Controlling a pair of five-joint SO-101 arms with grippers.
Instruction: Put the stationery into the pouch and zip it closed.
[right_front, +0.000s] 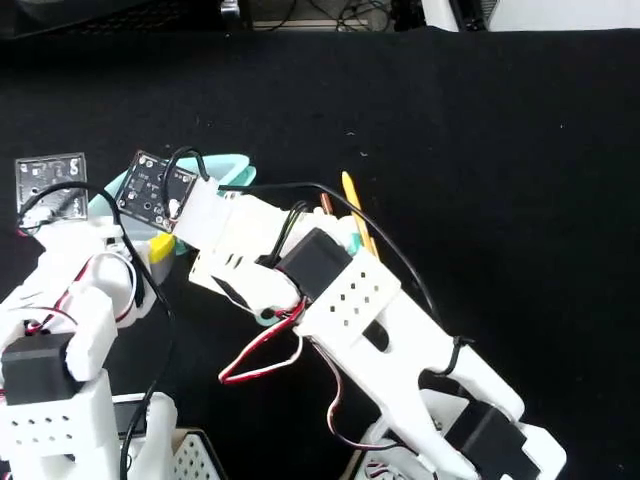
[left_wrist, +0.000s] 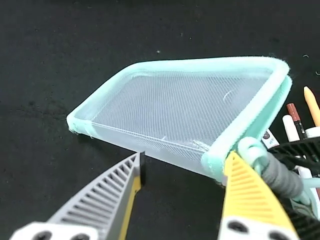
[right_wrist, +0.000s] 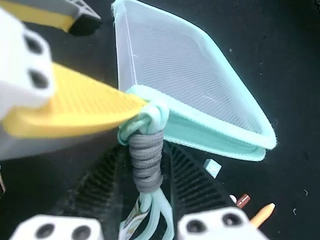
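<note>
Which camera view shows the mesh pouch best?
The left wrist view: nearly the whole mesh pouch, teal border included. The right wrist view shows the pouch slanted; the high view, a teal edge behind the arms.

A black tablecloth (right_front: 520, 150) (dark cables (right_front: 350, 15) lie beyond).

High view: fixed overhead, looks down on the black table (right_front: 520, 150) from mid distance, both arms entering at the lower edge. Left wrist view: low and very near, faces along the left gripper (left_wrist: 185, 162) onto the pouch (left_wrist: 190, 110). Right wrist view: nearer still, looks down the right gripper (right_wrist: 145, 152) at one pouch corner, with the pull cord (right_wrist: 146, 172) pinched between its black fingers (right_wrist: 195, 185). All three views share the pouch. Both wrist views share that corner, the cord and the left arm's yellow finger (right_wrist: 85, 107).
</note>
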